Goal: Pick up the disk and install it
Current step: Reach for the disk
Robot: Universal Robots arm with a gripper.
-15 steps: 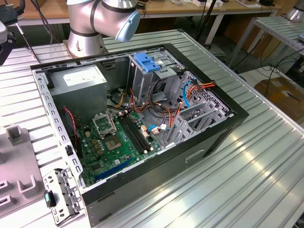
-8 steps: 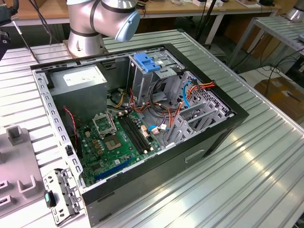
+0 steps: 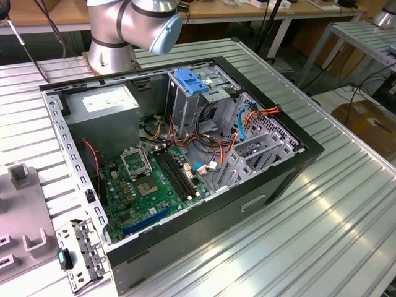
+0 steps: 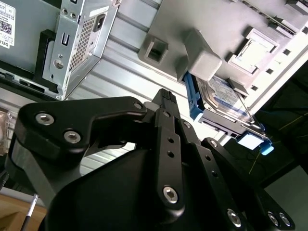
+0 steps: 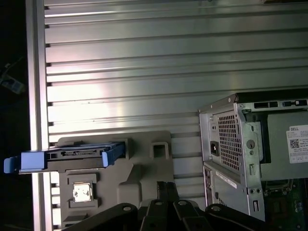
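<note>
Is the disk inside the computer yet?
Out. In the first wrist view the disk rests on the grey holder, outside the computer case.

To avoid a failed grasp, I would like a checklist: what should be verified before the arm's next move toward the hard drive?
1. The silver hard drive with blue side rails rests in the grey plastic holder: ok.
2. The black gripper is apart from the drive and not gripping it: ok.
3. No loose item lies on the ribbed metal table next to the holder: ok.
4. A slot is free in the tall metal cage with blue handle: cannot tell.
5. The orange and blue cables beside the cage stay out of its opening: cannot tell.
</note>
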